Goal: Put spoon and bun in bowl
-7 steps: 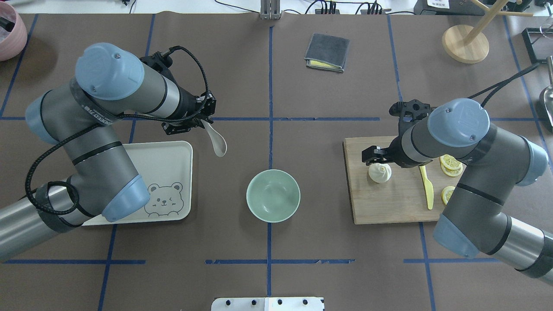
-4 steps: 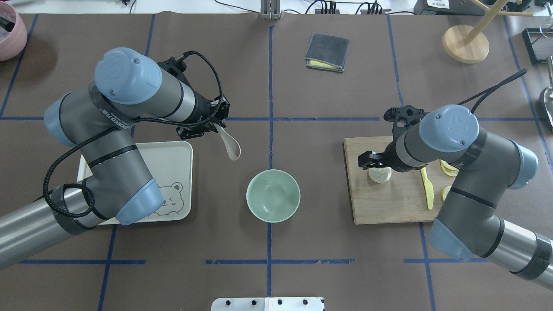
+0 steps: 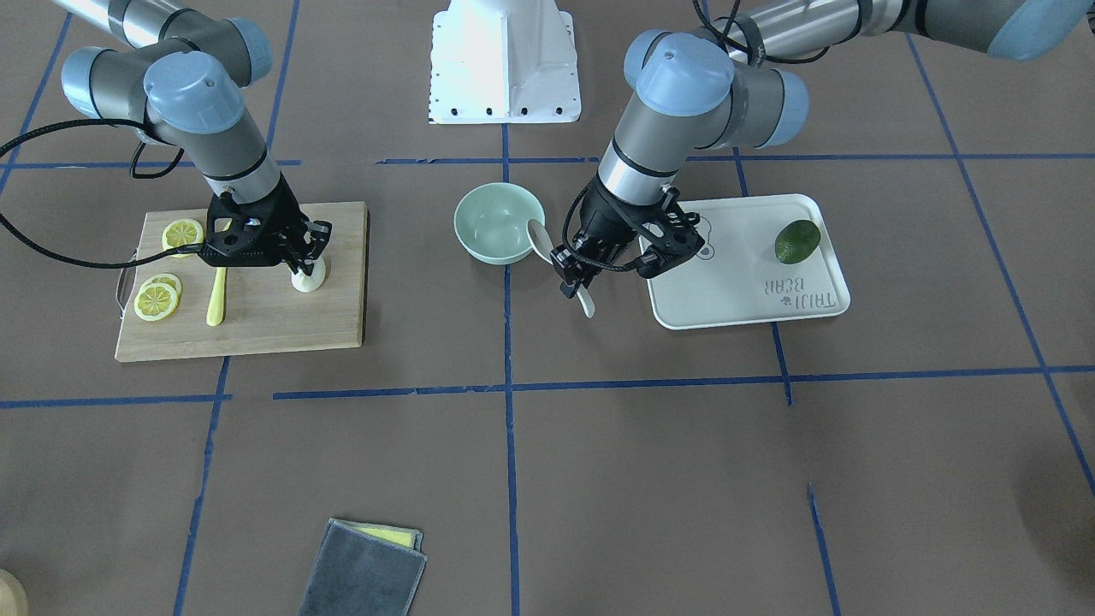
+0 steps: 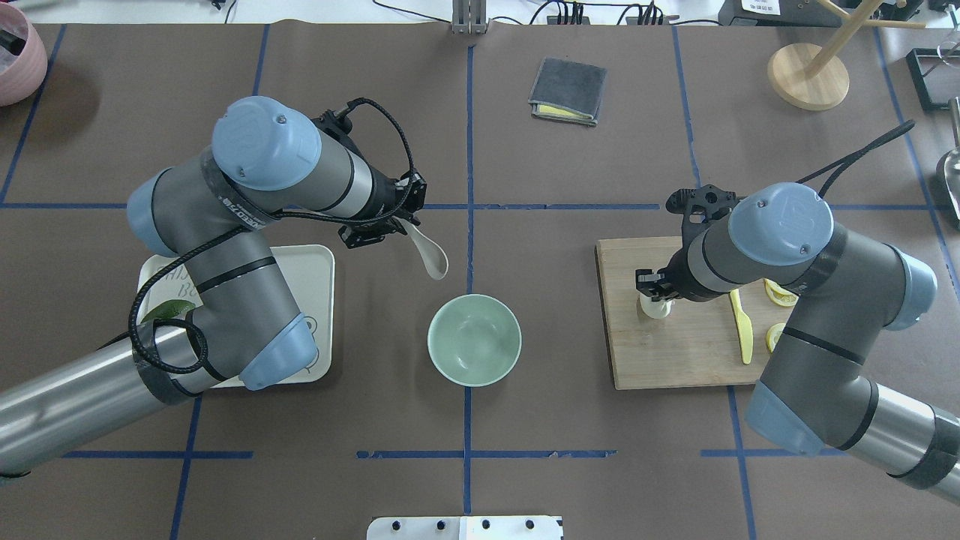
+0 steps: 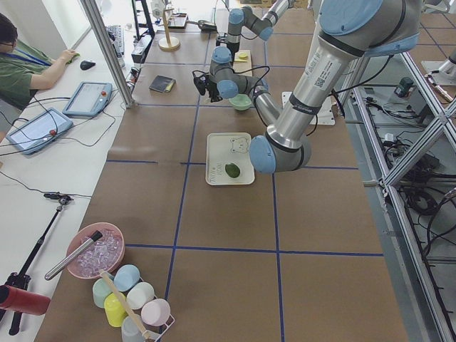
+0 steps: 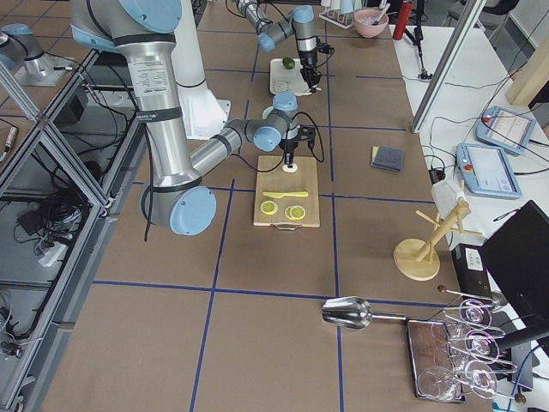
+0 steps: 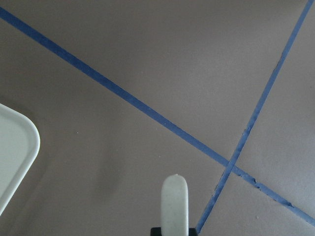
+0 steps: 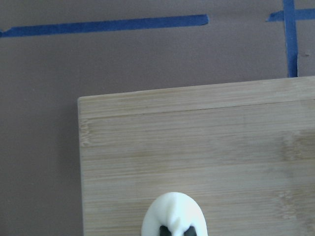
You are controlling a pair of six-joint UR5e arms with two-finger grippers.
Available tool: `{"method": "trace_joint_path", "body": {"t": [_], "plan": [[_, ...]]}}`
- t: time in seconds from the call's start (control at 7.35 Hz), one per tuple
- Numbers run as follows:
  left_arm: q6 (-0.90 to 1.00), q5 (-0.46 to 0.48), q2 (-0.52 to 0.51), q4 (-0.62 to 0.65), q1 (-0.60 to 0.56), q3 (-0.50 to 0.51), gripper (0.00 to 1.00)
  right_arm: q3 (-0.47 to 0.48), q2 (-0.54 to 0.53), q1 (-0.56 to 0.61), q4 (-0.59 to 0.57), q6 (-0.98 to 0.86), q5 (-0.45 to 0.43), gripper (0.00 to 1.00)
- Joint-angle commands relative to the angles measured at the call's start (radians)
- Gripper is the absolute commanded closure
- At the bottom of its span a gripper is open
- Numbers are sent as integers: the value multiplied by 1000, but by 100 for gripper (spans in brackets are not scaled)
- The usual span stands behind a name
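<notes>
The left fingers (image 4: 401, 223) are closed on the handle of the spoon (image 4: 431, 257) and hold it above the desk (image 4: 570, 420), between the tray (image 4: 319, 266) and the bowl (image 4: 442, 352). Its scoop hangs just far-left of the bowl's rim. The right fingers (image 4: 654, 294) pinch the top of the bun (image 4: 657, 309), which sits on the cutting board (image 4: 675, 360), well right of the bowl.
</notes>
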Motion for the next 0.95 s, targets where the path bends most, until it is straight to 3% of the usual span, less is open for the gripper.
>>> {"method": "trace_joint_path", "body": {"t": [0.0, 0.68, 0.82], "plan": [[-45, 28, -33, -10, 35, 22, 100, 33, 1, 24, -5, -1, 0, 100], [-39, 94, -32, -8, 133, 16, 100, 35, 38, 83, -5, 1, 31, 100], [-35, 123, -27, -8, 156, 16, 89, 35, 53, 83, -6, 1, 31, 100]]}}
